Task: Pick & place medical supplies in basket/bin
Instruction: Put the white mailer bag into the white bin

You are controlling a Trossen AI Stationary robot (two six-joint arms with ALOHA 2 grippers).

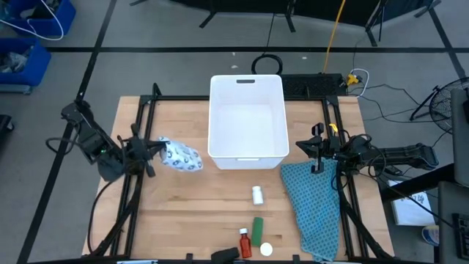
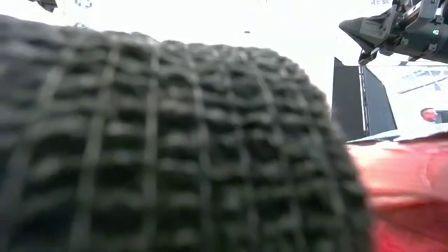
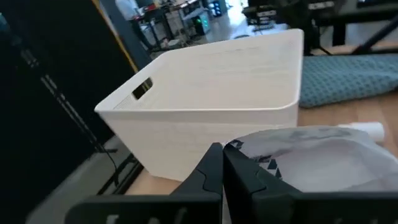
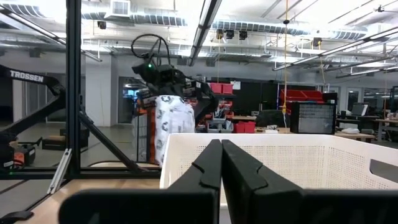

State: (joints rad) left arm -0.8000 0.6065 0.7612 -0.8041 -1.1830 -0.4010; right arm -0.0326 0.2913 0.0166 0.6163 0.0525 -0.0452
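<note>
Left hand [image 1: 155, 152] pinching white packet [image 1: 181, 155], raised beside white tub [image 1: 247, 150].

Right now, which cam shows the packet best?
High view: the packet shows whole, held by the left gripper beside the bin. Left wrist shows it partly, behind the fingers; right wrist shows it far off; low view is blocked.

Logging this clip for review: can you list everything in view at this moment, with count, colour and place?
Bin: one, white, table centre, looks empty.
Speckled packet: one, white with dark print, held left of the bin.
Cloth: one, teal-blue, right of the bin.
White bottle: one, in front of the bin.
Green box: one, near front edge.
Orange-red bottle: one, beside the green box.
Left gripper: shut on the packet.
Right gripper: shut, beside the bin's right wall.
</note>
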